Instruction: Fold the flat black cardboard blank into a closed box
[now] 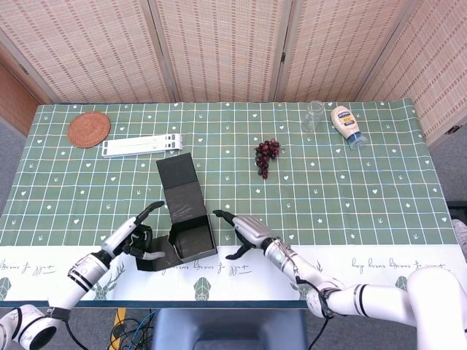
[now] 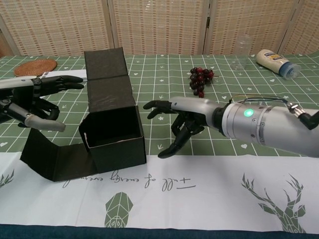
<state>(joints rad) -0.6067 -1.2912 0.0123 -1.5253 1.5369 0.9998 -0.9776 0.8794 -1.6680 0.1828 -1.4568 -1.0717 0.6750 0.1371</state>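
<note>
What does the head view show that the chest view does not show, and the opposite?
Only the head view shows the whole white flat stand near the round mat. Only the chest view shows the green light on the right arm, and the box's front wall. Both show the half-folded black box, its tall flap, the grapes, the glass, the bottle, and the open left hand and right hand.

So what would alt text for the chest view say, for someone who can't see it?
A half-folded black cardboard box stands open on a green checked table, its lid flap up. Two robot hands, left hand and right hand, hover either side, fingers spread, touching nothing.
</note>
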